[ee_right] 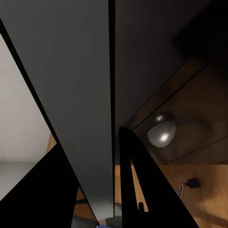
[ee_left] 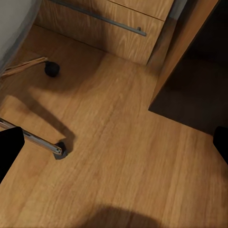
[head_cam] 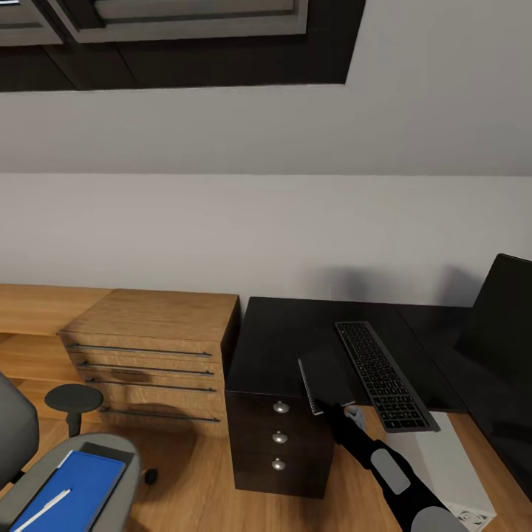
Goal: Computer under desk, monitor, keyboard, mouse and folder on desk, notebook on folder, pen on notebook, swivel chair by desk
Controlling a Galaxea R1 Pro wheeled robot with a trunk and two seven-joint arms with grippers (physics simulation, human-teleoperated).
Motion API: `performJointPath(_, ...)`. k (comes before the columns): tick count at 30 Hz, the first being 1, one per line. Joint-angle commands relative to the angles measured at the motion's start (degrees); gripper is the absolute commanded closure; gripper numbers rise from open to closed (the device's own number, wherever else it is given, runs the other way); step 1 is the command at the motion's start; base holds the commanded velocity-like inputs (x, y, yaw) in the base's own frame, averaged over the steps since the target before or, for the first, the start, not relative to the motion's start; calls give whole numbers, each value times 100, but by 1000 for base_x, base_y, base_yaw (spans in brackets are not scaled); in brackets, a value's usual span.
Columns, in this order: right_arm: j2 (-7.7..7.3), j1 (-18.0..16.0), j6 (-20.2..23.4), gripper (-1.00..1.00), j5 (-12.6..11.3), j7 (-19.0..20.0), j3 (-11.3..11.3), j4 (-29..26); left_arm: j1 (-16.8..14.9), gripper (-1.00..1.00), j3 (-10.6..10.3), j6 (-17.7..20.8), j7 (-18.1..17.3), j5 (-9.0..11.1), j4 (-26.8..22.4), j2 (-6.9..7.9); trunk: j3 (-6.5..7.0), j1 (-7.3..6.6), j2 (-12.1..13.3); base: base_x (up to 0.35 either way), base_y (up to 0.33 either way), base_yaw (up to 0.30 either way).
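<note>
My right gripper (head_cam: 341, 408) is shut on the dark grey notebook (head_cam: 327, 373), holding it on edge over the front of the black desk (head_cam: 277, 336). In the right wrist view the notebook (ee_right: 80, 95) fills the gap between the fingers (ee_right: 135, 180). The black keyboard (head_cam: 384, 375) lies on the desk just right of the notebook, and the monitor (head_cam: 502, 321) stands at the far right. The blue folder (head_cam: 66, 493), with the whitish pen (head_cam: 42, 510) on it, rests on the grey swivel chair (head_cam: 18, 436) at lower left. The light grey computer (head_cam: 451, 465) stands below the desk. My left gripper (ee_left: 114, 147) hangs open over the floor.
Low wooden shelving with long drawer handles (head_cam: 148, 355) stands left of the desk. The desk's black drawers have round silver knobs (head_cam: 280, 407), one knob (ee_right: 161, 130) close by the right gripper. The chair's chrome legs and casters (ee_left: 59, 151) are on the wood floor (ee_left: 123, 133) under the left gripper.
</note>
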Motion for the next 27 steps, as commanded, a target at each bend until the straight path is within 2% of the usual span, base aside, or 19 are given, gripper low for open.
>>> performJointPath(1,3,-4,49,100,-50,10,-19,2,-5,-100,-33,-19,-31,59,7,0,-6,0,-4,0,0,0)
performJointPath(27,5,-4,48,100,-49,7,-20,2,-5,-100,-30,-16,-31,61,7,4,-6,0,-4,32,0,0)
